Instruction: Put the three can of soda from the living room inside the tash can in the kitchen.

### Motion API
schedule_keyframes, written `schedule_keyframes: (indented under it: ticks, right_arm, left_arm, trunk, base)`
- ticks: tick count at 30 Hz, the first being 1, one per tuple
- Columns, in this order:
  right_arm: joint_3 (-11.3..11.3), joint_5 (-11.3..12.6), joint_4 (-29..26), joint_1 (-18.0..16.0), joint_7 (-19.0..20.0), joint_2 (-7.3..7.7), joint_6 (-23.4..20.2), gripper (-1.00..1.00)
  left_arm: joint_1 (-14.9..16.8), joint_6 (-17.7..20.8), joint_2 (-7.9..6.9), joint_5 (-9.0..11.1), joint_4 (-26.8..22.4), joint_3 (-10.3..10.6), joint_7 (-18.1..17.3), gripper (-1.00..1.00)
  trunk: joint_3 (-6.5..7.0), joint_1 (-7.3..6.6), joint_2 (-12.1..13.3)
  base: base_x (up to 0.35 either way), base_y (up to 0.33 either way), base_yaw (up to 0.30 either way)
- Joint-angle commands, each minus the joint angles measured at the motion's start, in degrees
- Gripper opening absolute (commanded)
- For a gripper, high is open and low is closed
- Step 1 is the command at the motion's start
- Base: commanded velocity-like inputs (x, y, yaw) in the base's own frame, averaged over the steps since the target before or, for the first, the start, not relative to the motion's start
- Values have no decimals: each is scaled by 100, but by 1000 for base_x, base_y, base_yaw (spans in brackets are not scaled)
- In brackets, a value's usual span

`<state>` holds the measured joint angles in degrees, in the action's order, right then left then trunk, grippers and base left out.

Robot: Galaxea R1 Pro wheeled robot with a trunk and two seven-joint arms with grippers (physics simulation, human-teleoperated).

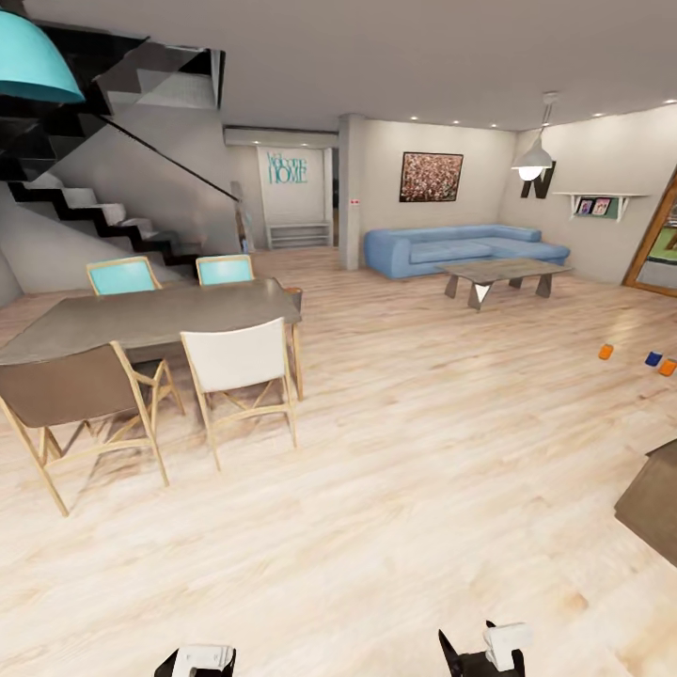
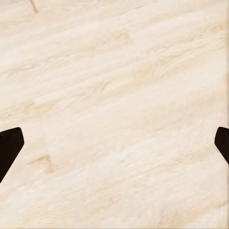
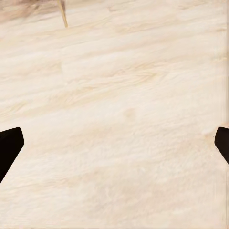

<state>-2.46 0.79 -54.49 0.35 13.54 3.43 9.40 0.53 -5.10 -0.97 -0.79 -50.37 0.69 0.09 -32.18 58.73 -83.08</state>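
Three cans of soda stand on the light wood floor at the far right of the head view: an orange one (image 1: pixel 606 352), a dark blue one (image 1: pixel 653 358) and a second orange one (image 1: pixel 668 368). They are far from both arms. My left gripper (image 1: pixel 202 658) and right gripper (image 1: pixel 484 649) sit low at the bottom edge. In the wrist views, the left gripper (image 2: pixel 114 148) and the right gripper (image 3: pixel 114 148) are open over bare floor, with nothing between the dark fingertips. The tash can is out of view.
A grey dining table (image 1: pixel 141 315) with several chairs stands at the left, with stairs (image 1: pixel 103 212) behind it. A blue sofa (image 1: pixel 461 246) and a low coffee table (image 1: pixel 503 275) are at the back. A dark wood corner (image 1: pixel 651 508) juts in at the right. Wide floor lies between.
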Motion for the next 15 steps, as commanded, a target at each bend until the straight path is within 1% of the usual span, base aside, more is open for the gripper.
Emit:
schedule_keyframes:
  ticks: [1,15]
  right_arm:
    - [2,-2,0,0,0,0,0,100]
    - [10,4,0,-17,0,0,0,100]
  left_arm:
    - [0,0,0,0,0,-1,0,100]
    - [0,0,0,-9,1,1,2,100]
  trunk:
    - [0,0,0]
    - [0,0,0]
  base:
    - [272,-198,0]
    - [272,-198,0]
